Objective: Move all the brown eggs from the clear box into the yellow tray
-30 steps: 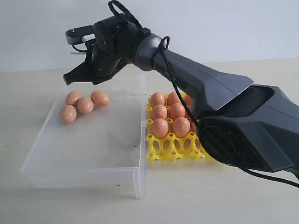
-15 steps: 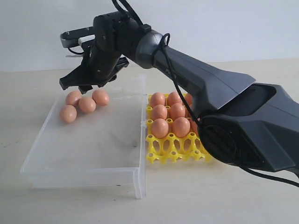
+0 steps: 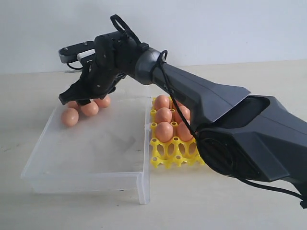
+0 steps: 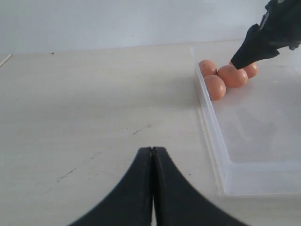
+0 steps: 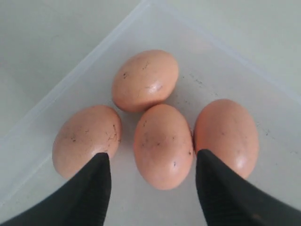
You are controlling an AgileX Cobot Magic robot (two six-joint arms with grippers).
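Note:
Several brown eggs (image 5: 163, 145) lie clustered in the far left corner of the clear box (image 3: 96, 177). My right gripper (image 5: 151, 155) hangs open just above them, its fingertips straddling the middle egg without touching it. In the exterior view the right gripper (image 3: 74, 99) hides part of that cluster (image 3: 89, 109). More brown eggs (image 3: 164, 131) fill the rear cups of the yellow tray (image 3: 175, 154), right of the box. My left gripper (image 4: 152, 150) is shut on nothing over bare table beside the box wall (image 4: 210, 125); it sees the eggs (image 4: 215, 87) from there.
The right arm (image 3: 216, 100) stretches over the yellow tray and the box's right wall. The tray's front cups (image 3: 165, 158) stand without eggs. Most of the box floor (image 3: 100, 139) is bare. Pale tabletop (image 4: 94, 94) lies all around.
The right gripper has come down and slightly left, from above the box's far corner to just over the egg cluster, and has opened. The eggs have not moved.

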